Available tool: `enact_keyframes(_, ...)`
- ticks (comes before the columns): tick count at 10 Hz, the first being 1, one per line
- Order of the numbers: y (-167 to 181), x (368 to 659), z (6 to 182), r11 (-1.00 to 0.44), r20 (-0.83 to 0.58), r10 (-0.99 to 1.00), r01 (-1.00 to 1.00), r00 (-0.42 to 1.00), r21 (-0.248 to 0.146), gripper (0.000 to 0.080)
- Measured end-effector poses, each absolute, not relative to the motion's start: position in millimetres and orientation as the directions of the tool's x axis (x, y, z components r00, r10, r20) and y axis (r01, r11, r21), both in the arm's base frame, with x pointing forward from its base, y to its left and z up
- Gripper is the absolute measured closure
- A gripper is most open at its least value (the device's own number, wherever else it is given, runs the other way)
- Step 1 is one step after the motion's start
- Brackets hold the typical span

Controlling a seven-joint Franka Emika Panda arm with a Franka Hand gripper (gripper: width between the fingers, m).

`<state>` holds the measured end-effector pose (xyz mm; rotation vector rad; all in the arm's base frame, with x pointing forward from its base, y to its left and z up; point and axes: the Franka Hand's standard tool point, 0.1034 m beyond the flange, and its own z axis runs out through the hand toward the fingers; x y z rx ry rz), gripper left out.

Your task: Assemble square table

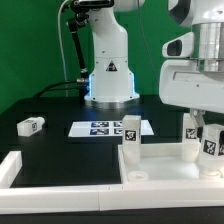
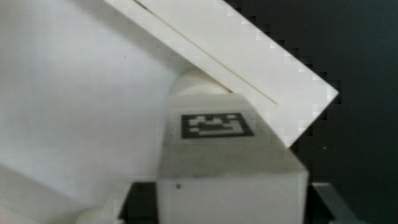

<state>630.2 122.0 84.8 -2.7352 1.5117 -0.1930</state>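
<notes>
A black table (image 1: 60,110) is lying before a green wall (image 1: 30,40), with the arm's white base (image 1: 110,70) standing at the back. The gripper (image 2: 228,200) is reaching around an upright leg (image 2: 217,150), its dark fingers (image 2: 333,205) flanking the leg's sides. They are pressing it. Only the wrist view is showing this closely. The leg is a matte white block with flat faces, wearing a black-and-white tag. It is standing on the top (image 2: 71,110), just inside a corner of the raised rim (image 2: 231,50) (smooth white plastic). The exterior view is showing that grip only in part. There the gripper (image 1: 203,130) is hanging over the top (image 1: 170,168) at that view's right, with tagged white pieces showing under it. That view alone is giving the rest:
- A second leg (image 1: 130,135) is standing upright at the top's far rim.
- A third leg (image 1: 30,125) is lying on the table, well apart at the left.
- The marker board (image 1: 100,128) is lying flat behind the top.
- A white strip (image 1: 12,165) is running along the near left.
</notes>
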Motion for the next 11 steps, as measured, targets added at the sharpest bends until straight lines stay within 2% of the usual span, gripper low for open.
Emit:
enact_keyframes(2, 112.9, 631.0, 82.5, -0.404, 0.073, -0.914, -0.911, 0.399, -0.085, 0.0508)
enact_keyframes(4, 105.1, 628.8, 81.1, -0.092, -0.033, -0.995, -0.993, 0.095, -0.08, 0.0508)
enact_keyframes(6, 102.9, 625.0, 78.8, 0.19, -0.114, -0.977, -0.978, -0.18, -0.084, 0.0508)
enact_keyframes(7, 103.5, 624.0, 79.1, 0.238, -0.118, -0.967, -0.968, -0.227, -0.082, 0.0508)
enact_keyframes(9, 102.9, 623.7, 78.1, 0.221, -0.115, -0.971, -0.972, -0.211, -0.083, 0.0507)
enact_keyframes(10, 103.3, 623.9, 78.3, 0.185, -0.11, -0.978, -0.979, -0.175, -0.086, 0.0293)
enact_keyframes(11, 106.7, 625.7, 80.9, 0.033, -0.058, -0.998, -0.996, -0.029, -0.085, 0.0293)
